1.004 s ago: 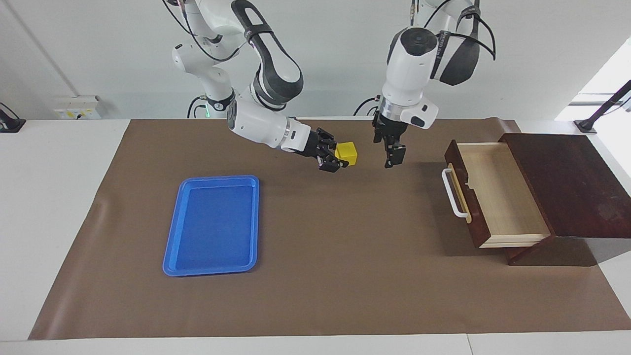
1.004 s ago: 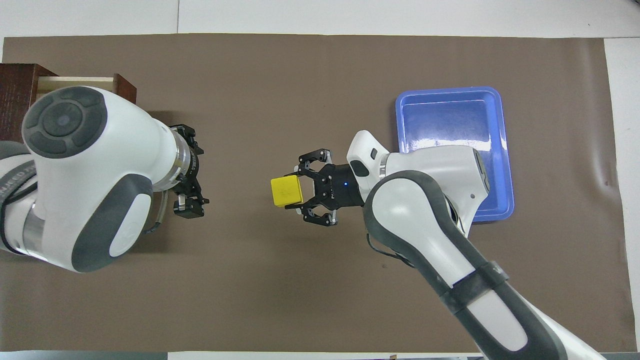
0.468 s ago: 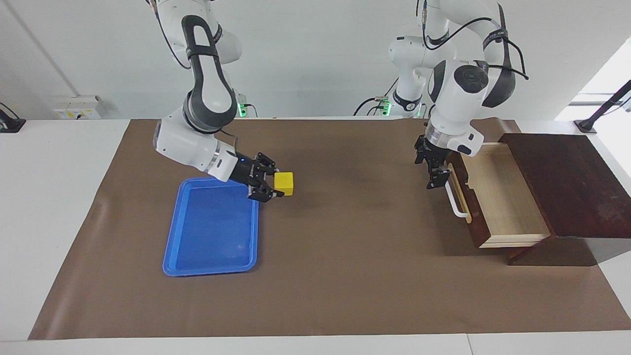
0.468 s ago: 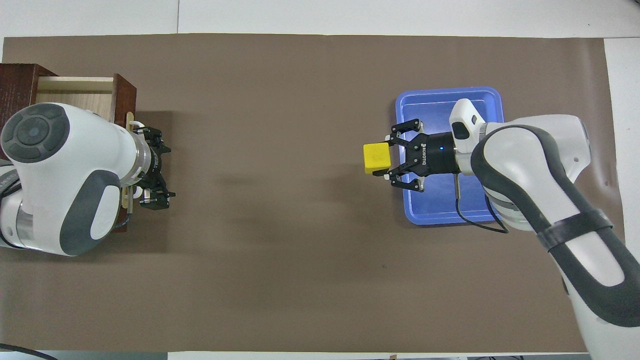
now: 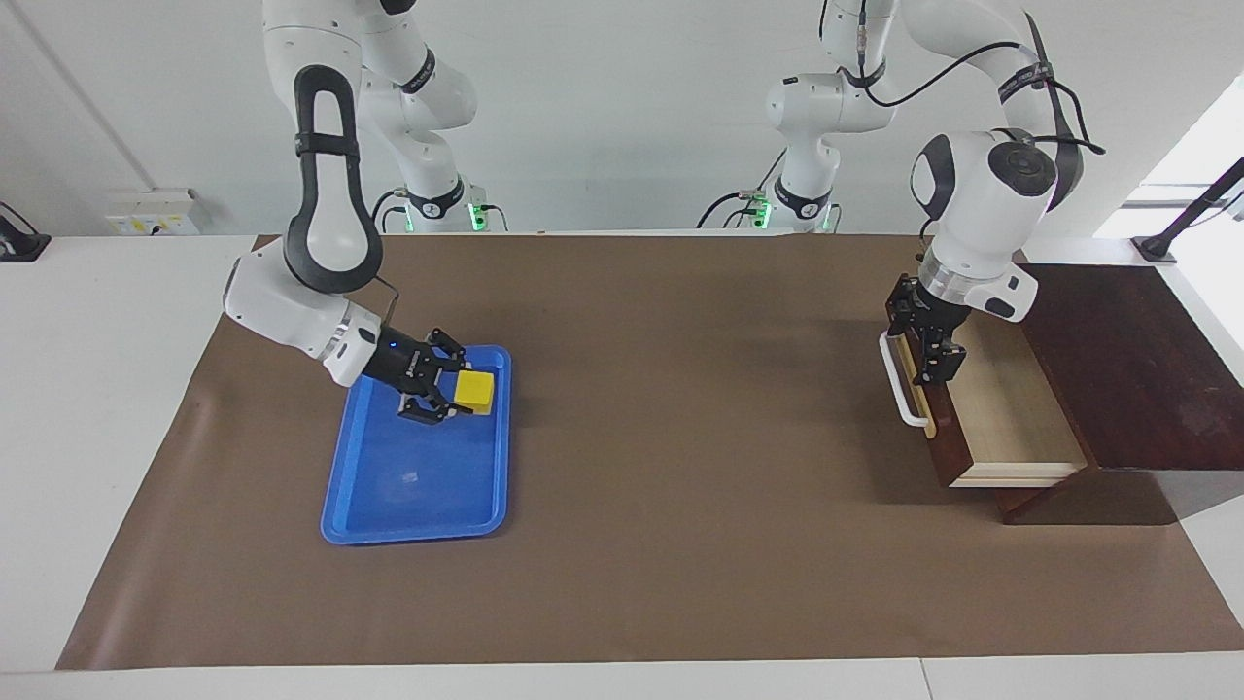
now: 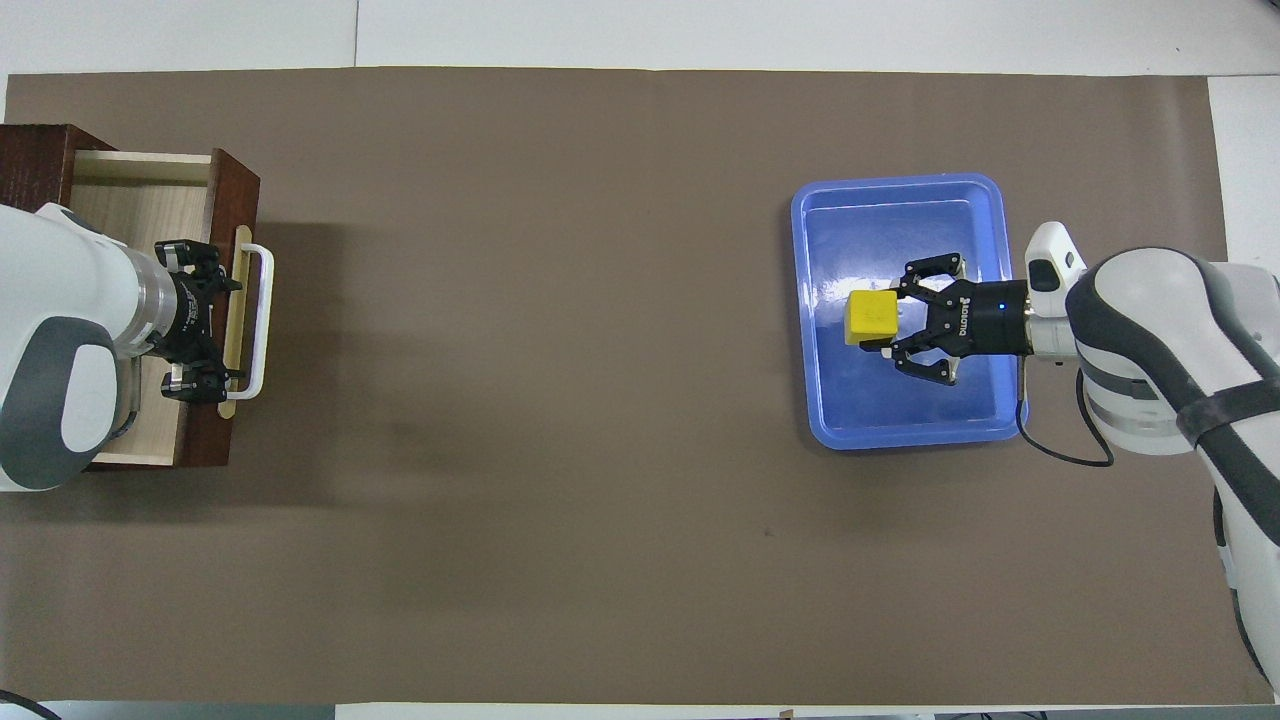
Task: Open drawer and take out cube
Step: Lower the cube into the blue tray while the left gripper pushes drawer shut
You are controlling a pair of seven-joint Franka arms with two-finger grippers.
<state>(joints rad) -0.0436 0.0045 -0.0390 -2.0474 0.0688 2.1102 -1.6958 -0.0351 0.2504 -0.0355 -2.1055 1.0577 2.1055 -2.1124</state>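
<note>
Where the facing view shows the drawer (image 5: 982, 389) open, the right gripper (image 5: 449, 394) grips the cube (image 5: 475, 390) over the tray (image 5: 360, 510). Overhead, the left gripper (image 6: 200, 335), fingers apart, is over the handle (image 6: 258, 320). Judged remaining: releasing the cube.

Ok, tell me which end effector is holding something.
The right end effector, over the flat blue plastic tray, grips the small yellow cube. The left end effector, at the dark wooden drawer, holds nothing.

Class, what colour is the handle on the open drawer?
White: the bar handle on the drawer, clearest in the overhead view.
</note>
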